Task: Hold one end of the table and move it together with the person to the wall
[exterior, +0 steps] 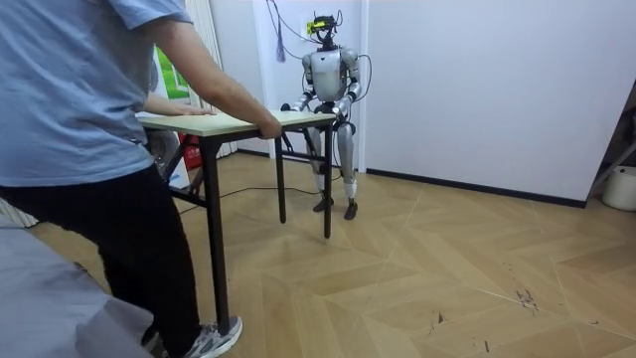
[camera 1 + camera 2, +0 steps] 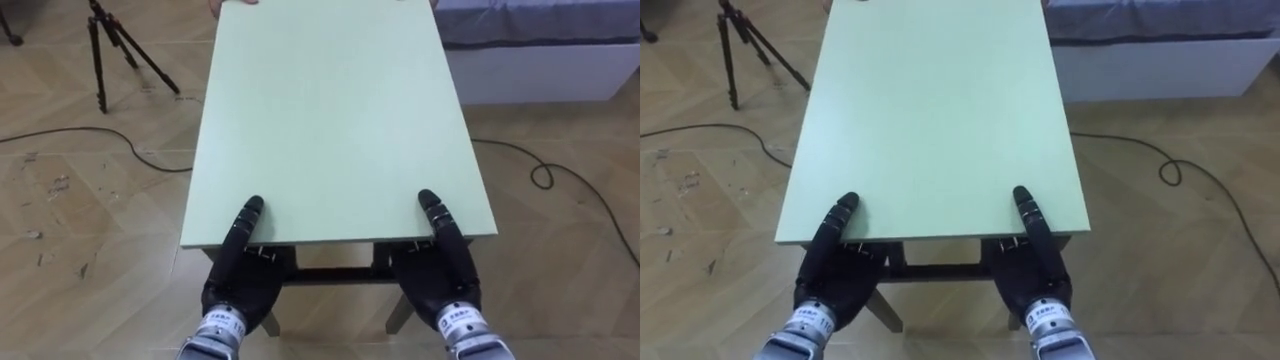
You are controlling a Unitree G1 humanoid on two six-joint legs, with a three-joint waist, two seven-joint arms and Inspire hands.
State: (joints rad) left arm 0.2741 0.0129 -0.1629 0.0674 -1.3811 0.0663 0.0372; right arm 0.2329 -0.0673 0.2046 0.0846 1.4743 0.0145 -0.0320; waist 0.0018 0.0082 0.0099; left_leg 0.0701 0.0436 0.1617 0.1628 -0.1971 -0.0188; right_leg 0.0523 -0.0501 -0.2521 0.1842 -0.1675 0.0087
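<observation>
**L hand (image 2: pixel 240 288) & R hand (image 2: pixel 441 280) clamped on table (image 2: pixel 330 120): grip set, carry pending**

1. GRIP. Check both hands at the near short edge of the pale-green top, L hand by the left corner and R hand by the right.
   - Each thumb lies on the top surface.
   - Palm and remaining fingers tuck under the edge, so each hand pinches the board betw. thumb and fingers. Neither is spread flat.

2. TABLE POS. In the room view the table sits betw. the robot and the person (image 1: pixel 89 149).
   - The robot stands upright at the end nearer the white wall.
   - The person stands at the opposite end w/ one hand (image 1: pixel 266 127) near each far corner.

3. SURROUNDINGS. Note these before you command any travel:
   - tripod (image 2: pixel 115 45), off the table's left side
   - floor cable (image 2: pixel 90 135), running under that same side
   - low grey-topped unit (image 2: pixel 540 60), just beside the far right corner

4. PROGRESS (judged).
   - Done: approach complete and both ends held.
   - Not confirmed: lift. You cannot tell from the room view whether the legs are clear of the floor.
   - Left to do: carry in step w/ the person, then set-down and release.
   - No destination is marked, so take direction from the person's lead.
</observation>
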